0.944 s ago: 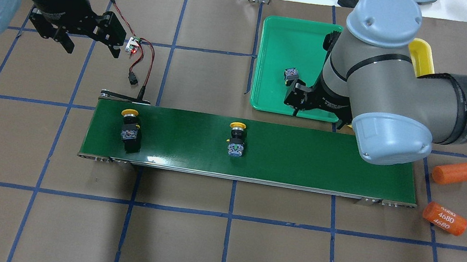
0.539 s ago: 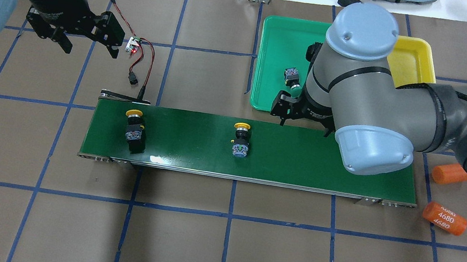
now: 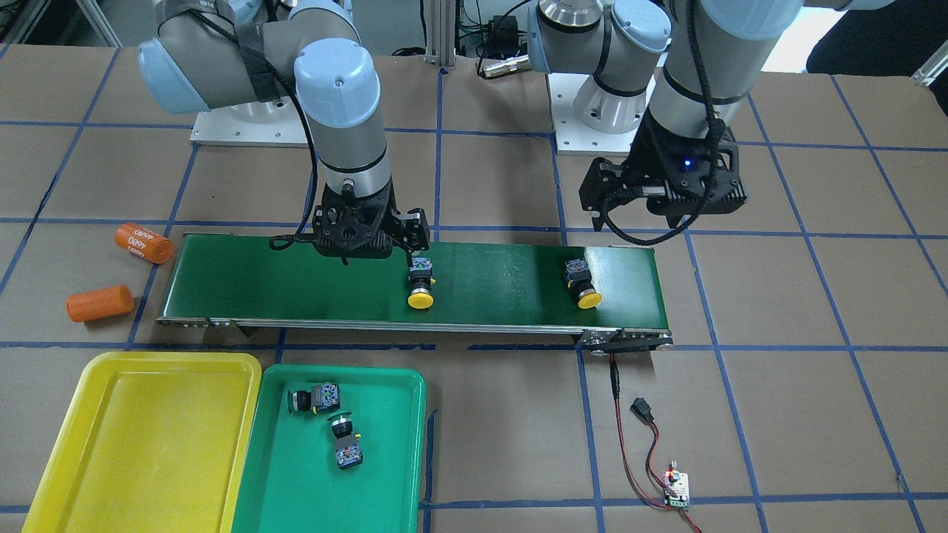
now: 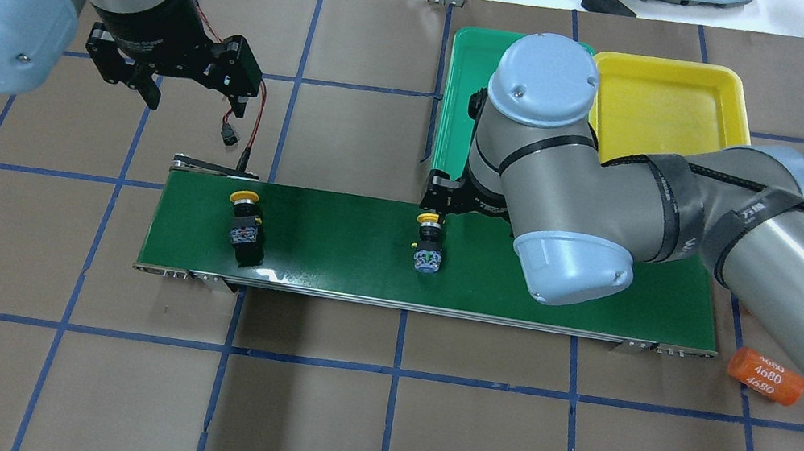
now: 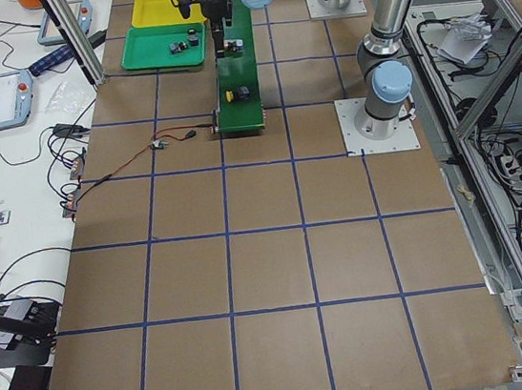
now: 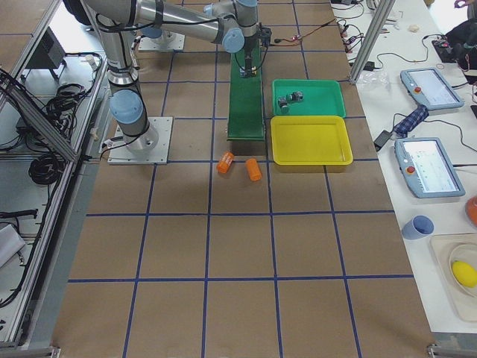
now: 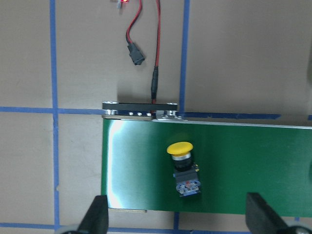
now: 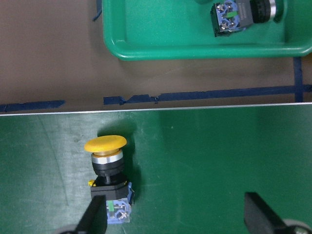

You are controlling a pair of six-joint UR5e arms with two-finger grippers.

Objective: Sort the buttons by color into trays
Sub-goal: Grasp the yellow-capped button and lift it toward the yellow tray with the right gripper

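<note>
**Two yellow buttons on the belt, both grippers spread wide**

In the front-facing view we find the conveyor belt (image 3: pixel 503 270) across the middle of the table. The green tray (image 3: pixel 385 477) and the yellow tray (image 3: pixel 148 444) sit side by side at seven o'clock of the belt.

The first green button (image 3: pixel 315 398) and the second green button (image 3: pixel 345 442) lie on their sides in the green tray, near each other. We see nothing in the yellow tray.

The middle yellow button (image 3: pixel 421 285) and the end yellow button (image 3: pixel 581 285) lie on the belt, well apart. In the overhead view their caps point to twelve o'clock.

The right gripper (image 3: pixel 370 238) hangs over the belt, released and holding nothing. In its wrist view the middle yellow button lies just beside the finger at seven o'clock. They do not touch.

The left gripper (image 3: pixel 663 207) is also spread and bare. In the overhead view it stands at eleven o'clock of the end yellow button.

A printed orange cylinder (image 3: pixel 143 243) and a plain orange cylinder (image 3: pixel 100 303) lie at nine o'clock of the belt.
</note>
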